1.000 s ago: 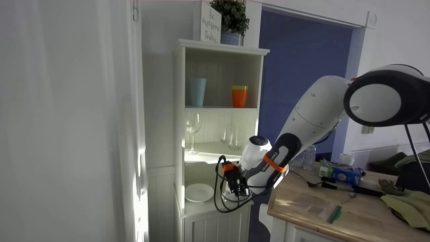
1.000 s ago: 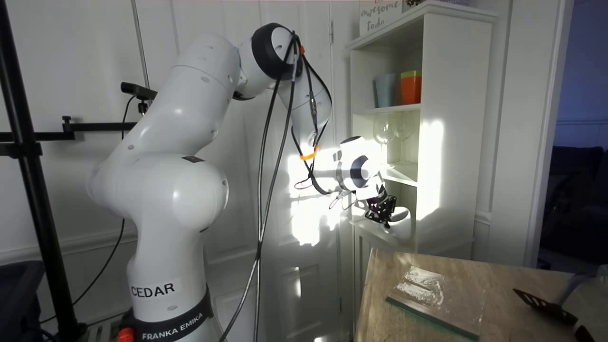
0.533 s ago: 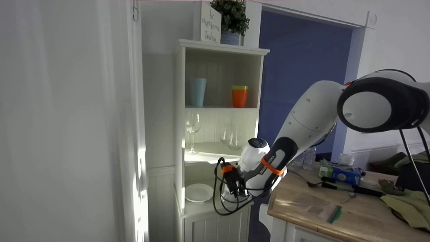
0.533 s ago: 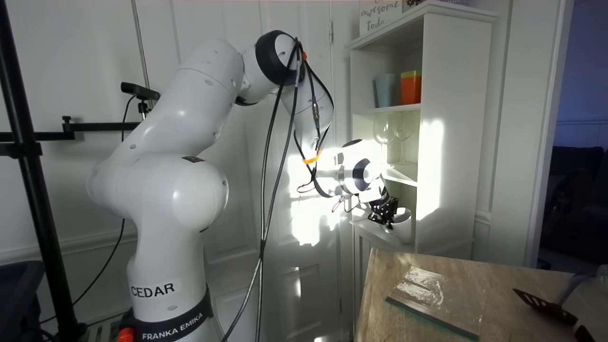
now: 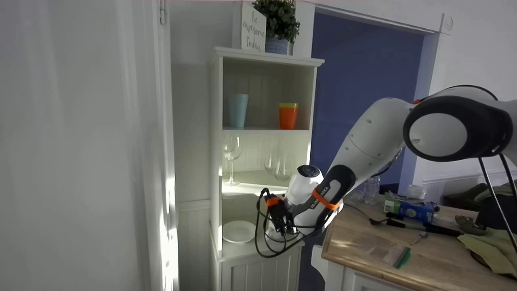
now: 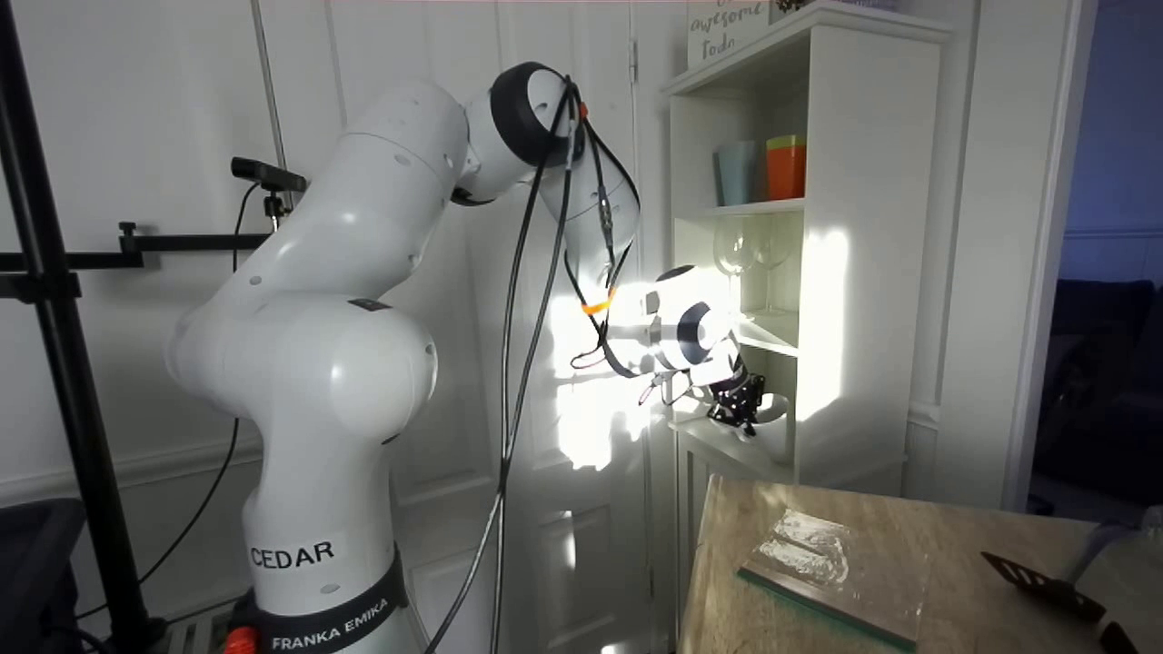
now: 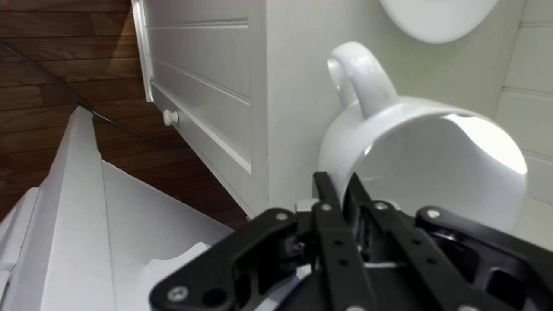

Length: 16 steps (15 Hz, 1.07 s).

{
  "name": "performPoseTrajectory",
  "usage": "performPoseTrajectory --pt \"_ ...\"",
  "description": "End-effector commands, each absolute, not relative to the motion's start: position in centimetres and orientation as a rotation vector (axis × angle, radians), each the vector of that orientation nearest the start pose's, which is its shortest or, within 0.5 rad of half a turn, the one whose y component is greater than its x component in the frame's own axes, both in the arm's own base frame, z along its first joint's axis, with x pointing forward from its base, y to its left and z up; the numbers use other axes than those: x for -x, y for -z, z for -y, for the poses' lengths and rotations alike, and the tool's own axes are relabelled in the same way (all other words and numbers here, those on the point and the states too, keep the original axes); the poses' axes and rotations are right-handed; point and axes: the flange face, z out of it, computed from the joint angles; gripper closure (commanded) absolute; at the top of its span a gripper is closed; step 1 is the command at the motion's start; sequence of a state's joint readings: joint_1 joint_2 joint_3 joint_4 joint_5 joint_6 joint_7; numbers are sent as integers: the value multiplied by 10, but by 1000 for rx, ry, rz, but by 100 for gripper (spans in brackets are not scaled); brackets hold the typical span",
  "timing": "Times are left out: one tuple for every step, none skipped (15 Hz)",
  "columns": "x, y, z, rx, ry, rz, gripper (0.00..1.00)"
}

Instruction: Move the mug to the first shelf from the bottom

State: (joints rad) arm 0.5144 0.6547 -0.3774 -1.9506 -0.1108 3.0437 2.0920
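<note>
The white mug [image 7: 432,164] is in the wrist view with its opening toward the camera and its handle pointing away from my gripper. My gripper [image 7: 339,179] has one finger inside the mug and one outside, shut on its near wall. In an exterior view the mug [image 6: 775,429] shows just past the gripper [image 6: 752,429], in the cabinet's lowest compartment. The first shelf from the bottom [image 5: 242,252] lies under them; it also shows in the wrist view [image 7: 298,86]. I cannot tell whether the mug's base touches it. The arm partly hides the mug [image 5: 273,235] in an exterior view.
A white plate [image 5: 238,231] is on the same shelf beside the mug. The middle shelf [image 5: 250,189], with wine glasses [image 5: 231,155], is just above the wrist. Blue [image 5: 238,111] and orange [image 5: 288,117] cups stand on the top shelf. A wooden counter [image 5: 363,258] is near the arm.
The arm has reached a little farther into the lowest compartment, carrying the mug with it. In the last half second it has moved only slightly. The grip looks the same.
</note>
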Motion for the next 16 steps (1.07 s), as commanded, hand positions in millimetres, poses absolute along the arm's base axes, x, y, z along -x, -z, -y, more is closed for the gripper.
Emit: performPoseTrajectory --pt "-653 -221 -115 1771 641 -2050 98" --pt "-654 -222 -114 1768 647 -2046 98" --pt "-655 -221 -112 1767 648 -2045 98" --pt "-654 -221 -112 1770 643 -2046 98" --pt "-654 -220 -112 1773 636 -2054 98" --pt "-652 -220 -113 1782 621 -2066 98" --pt "-652 -220 -114 1788 615 -2067 98" --pt "-651 -220 -115 1795 612 -2068 98" --pt "-651 -221 -117 1800 605 -2067 98" --pt "-651 -221 -118 1803 602 -2071 98" --pt "-650 -220 -119 1808 582 -2082 98" --pt "-651 -218 -117 1813 581 -2095 98" --pt "-650 -216 -117 1816 563 -2106 98" --pt "-651 -214 -117 1820 560 -2115 98" --pt "-652 -214 -116 1819 558 -2117 98" --pt "-653 -214 -116 1819 553 -2118 98"
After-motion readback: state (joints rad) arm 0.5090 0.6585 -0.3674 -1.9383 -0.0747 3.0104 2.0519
